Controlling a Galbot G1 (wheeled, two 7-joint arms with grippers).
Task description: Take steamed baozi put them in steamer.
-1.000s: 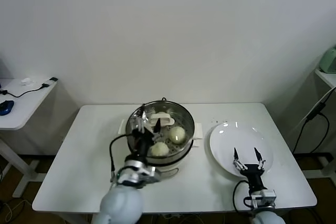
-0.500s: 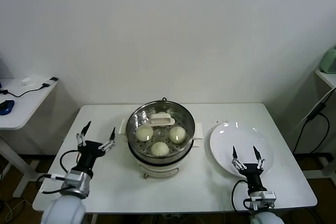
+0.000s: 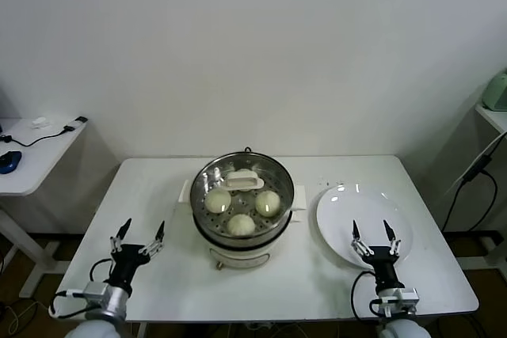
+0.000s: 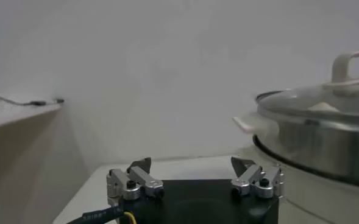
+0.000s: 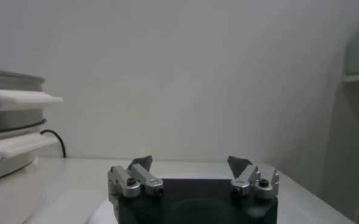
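Note:
The steamer (image 3: 269, 227) is a shiny steel pot on a white base at the table's middle. Three cream-white baozi lie on its perforated tray: one at the left (image 3: 218, 200), one at the right (image 3: 268, 203), one at the front (image 3: 241, 225). A clear lid with a white handle covers the tray; a fourth baozi does not show. My left gripper (image 3: 138, 234) is open and empty, low near the table's front left, well left of the steamer (image 4: 325, 137). My right gripper (image 3: 371, 236) is open and empty over the white plate's front part.
A flat white plate (image 3: 348, 203) lies right of the steamer, with nothing on it. A side table (image 3: 32, 156) with cables and a blue mouse stands at the far left. A shelf with a green object (image 3: 497, 91) is at the far right.
My left gripper has drawn back from above the steamer to the table's front left, leaving the lid on the steamer. The right arm has stayed put.

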